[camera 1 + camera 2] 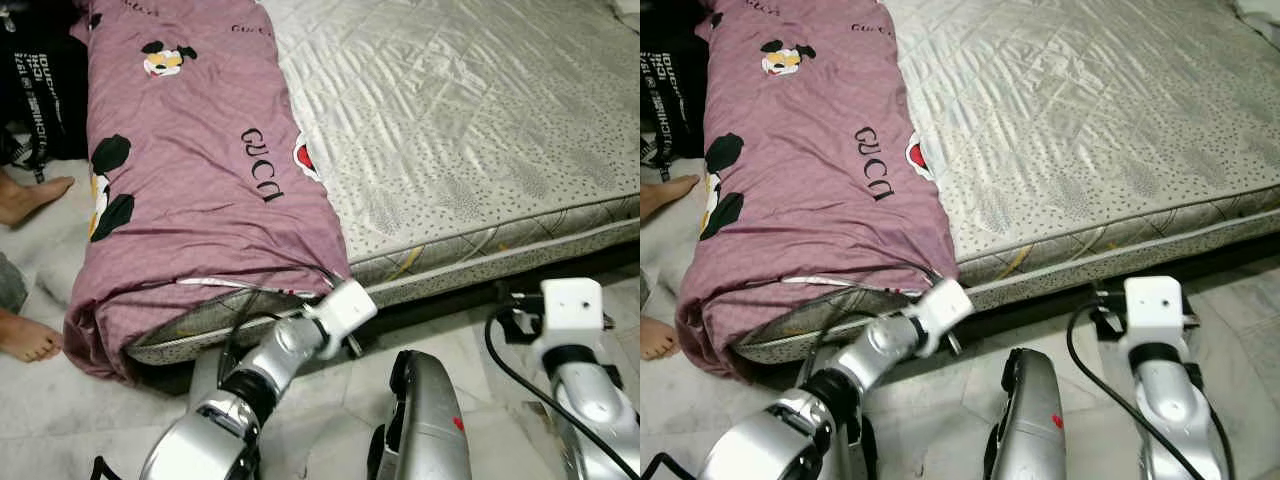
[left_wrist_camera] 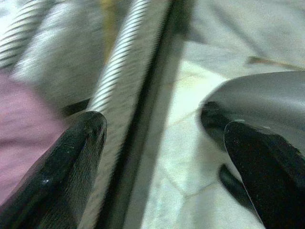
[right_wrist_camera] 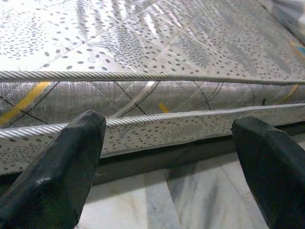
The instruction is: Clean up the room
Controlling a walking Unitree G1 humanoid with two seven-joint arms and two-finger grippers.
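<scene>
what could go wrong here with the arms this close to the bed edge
The left gripper, fingers open, sits at the mattress edge beside the purple blanket; closing may catch the mattress piping instead of cloth.

The blanket already droops over the corner, so a pull might slide it onto the floor.

A person's bare feet rest on the floor beside the blanket; a swinging arm or falling blanket could hit them.
</scene>
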